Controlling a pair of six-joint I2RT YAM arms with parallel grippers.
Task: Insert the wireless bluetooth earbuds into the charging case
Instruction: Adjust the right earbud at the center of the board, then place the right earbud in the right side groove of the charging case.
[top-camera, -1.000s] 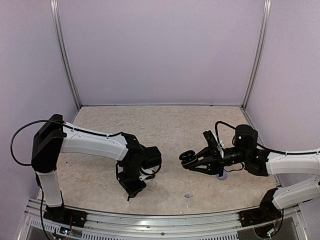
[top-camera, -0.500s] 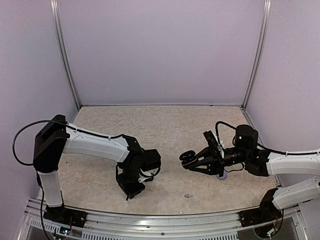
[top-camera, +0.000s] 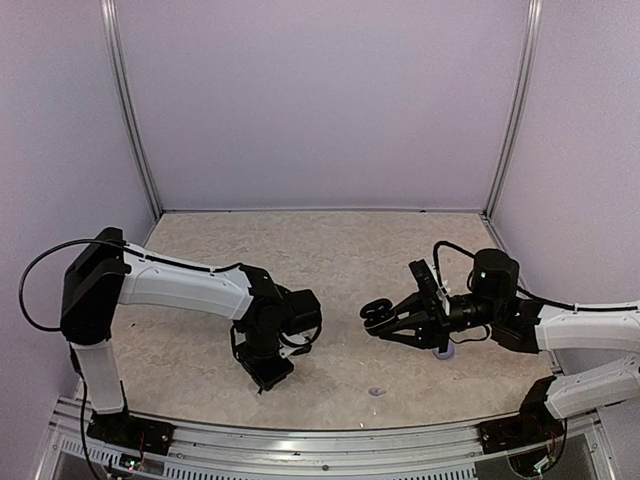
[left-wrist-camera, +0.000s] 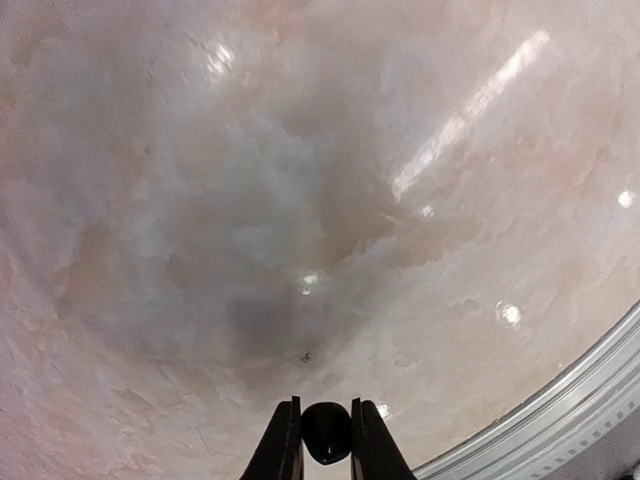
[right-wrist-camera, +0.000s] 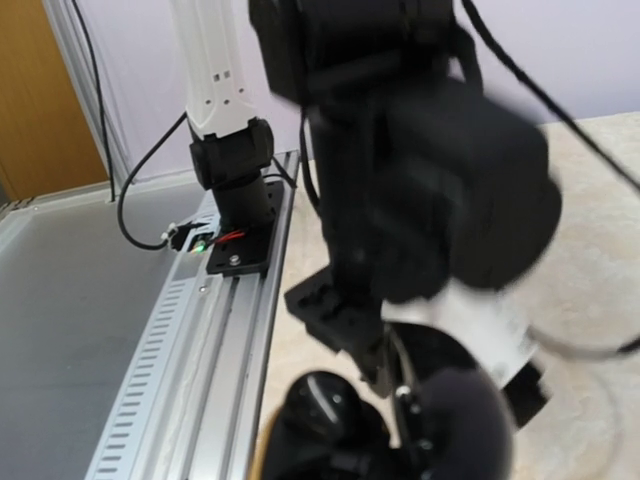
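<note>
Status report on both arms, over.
Left gripper shut on black earbud. Right gripper shut on black charging case. Lavender earbud lying loose between arms.

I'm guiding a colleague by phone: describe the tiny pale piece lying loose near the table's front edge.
Start at the metal rail along the near edge of the table. Just beyond its middle, slightly toward the right arm, a tiny pale lavender earbud lies on the speckled top. It lies alone and untouched, unlike the black bud pinched in the left claw.
</note>
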